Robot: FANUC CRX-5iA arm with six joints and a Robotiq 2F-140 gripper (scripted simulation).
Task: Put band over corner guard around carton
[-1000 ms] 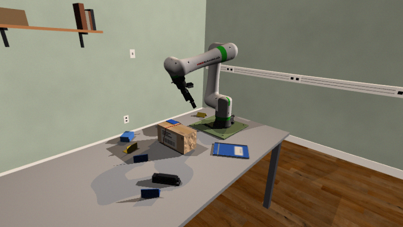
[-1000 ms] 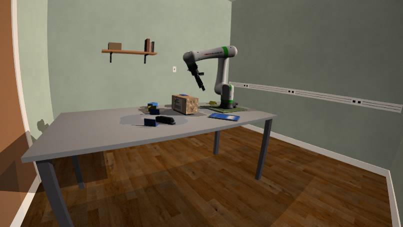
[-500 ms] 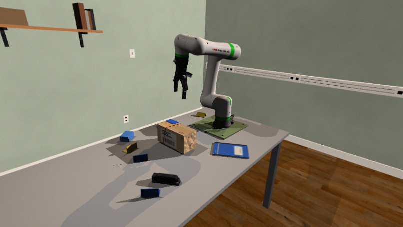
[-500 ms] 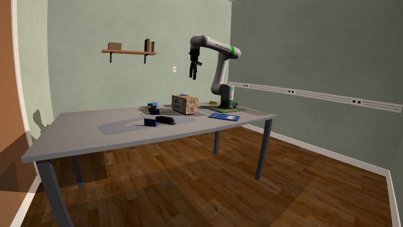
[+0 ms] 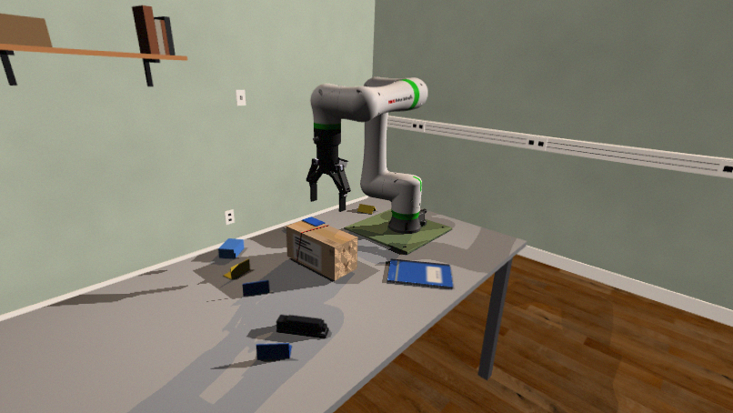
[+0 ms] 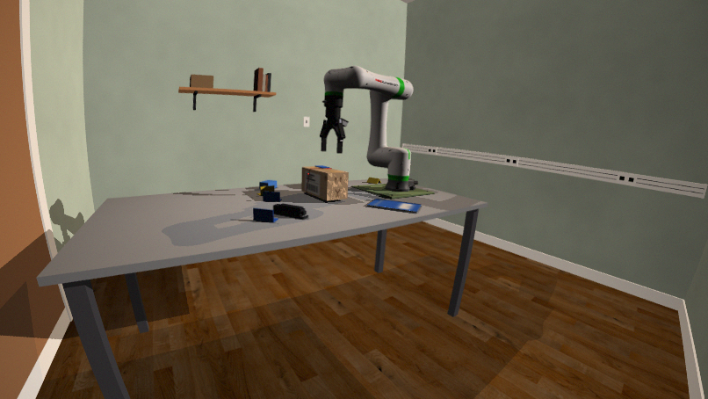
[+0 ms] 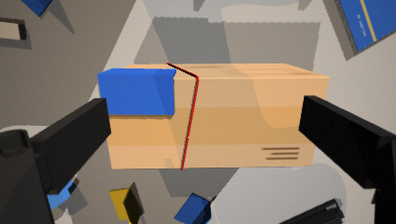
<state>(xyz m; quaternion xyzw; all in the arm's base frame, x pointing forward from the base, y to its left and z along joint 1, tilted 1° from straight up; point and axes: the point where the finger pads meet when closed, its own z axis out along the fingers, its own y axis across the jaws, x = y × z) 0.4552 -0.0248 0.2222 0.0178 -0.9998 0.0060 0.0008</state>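
Note:
A brown carton point(image 5: 322, 249) lies on the grey table; it also shows in the exterior view point(image 6: 324, 183) and fills the middle of the wrist view point(image 7: 213, 115). A blue corner guard point(image 7: 137, 92) sits on one top corner of the carton, seen in the top view too point(image 5: 313, 221). A thin red band point(image 7: 188, 119) runs round the carton just beside the guard, not over it, and slants a little. My gripper point(image 5: 327, 197) point(image 7: 205, 114) hangs high above the carton, fingers wide open and empty.
Loose blue blocks point(image 5: 231, 247) point(image 5: 255, 287) point(image 5: 273, 351), yellow wedges point(image 5: 237, 268) point(image 5: 366, 207), a black stapler-like thing point(image 5: 302, 326) and a blue notebook point(image 5: 419, 273) lie around the carton. The arm's base stands on a green plate point(image 5: 398, 231) behind it.

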